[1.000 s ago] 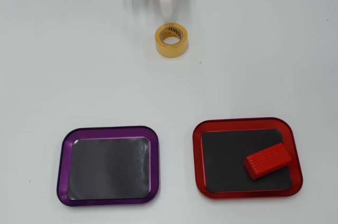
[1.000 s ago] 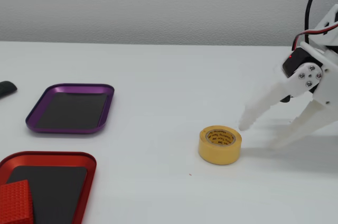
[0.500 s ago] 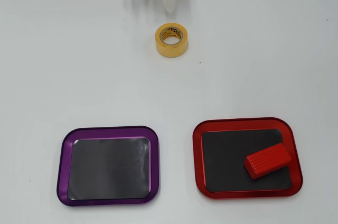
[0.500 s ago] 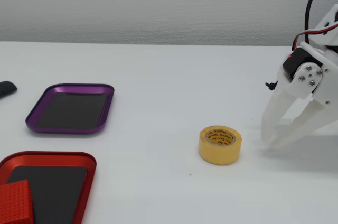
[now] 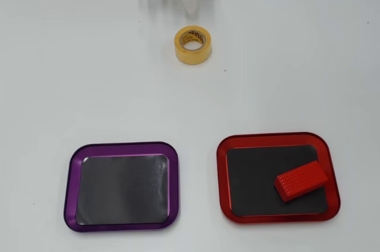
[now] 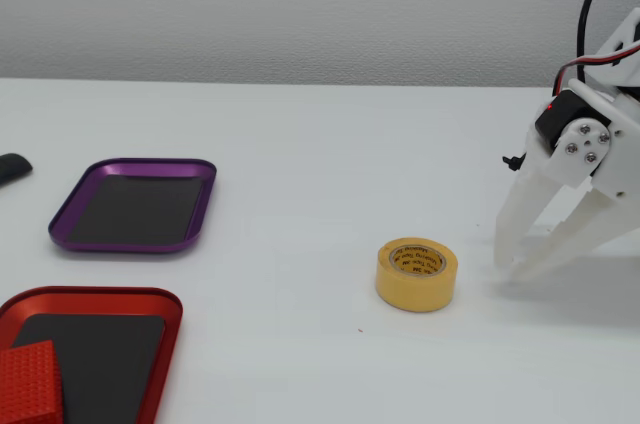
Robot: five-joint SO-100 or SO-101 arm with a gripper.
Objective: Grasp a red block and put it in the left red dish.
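The block (image 5: 301, 180) lies inside the red dish (image 5: 276, 140), on the dark floor, in the right near part of it in the overhead view. It sits a bit diagonal, and one corner is near the right rim. In the fixed view the same dish (image 6: 165, 329) is at the near left, and only a part of the block (image 6: 30, 382) shows at the picture edge. The purple dish (image 6: 135, 165) is empty.

The gripper (image 6: 510, 267) is well apart from both dishes, behind the tape roll (image 6: 416, 273), with its tips low over the tabletop (image 6: 300, 144). The fingers (image 6: 522, 212) are nearly closed and hold nothing.

The placing looks complete, so the risks are few. If the arm swings toward the dishes with its tips this low, it can push the tape roll, which is near the tips, and the roll may travel toward the dishes. A contact with the red dish would slide it on the smooth tabletop. The block near the rim could then tip against the rim or come out.
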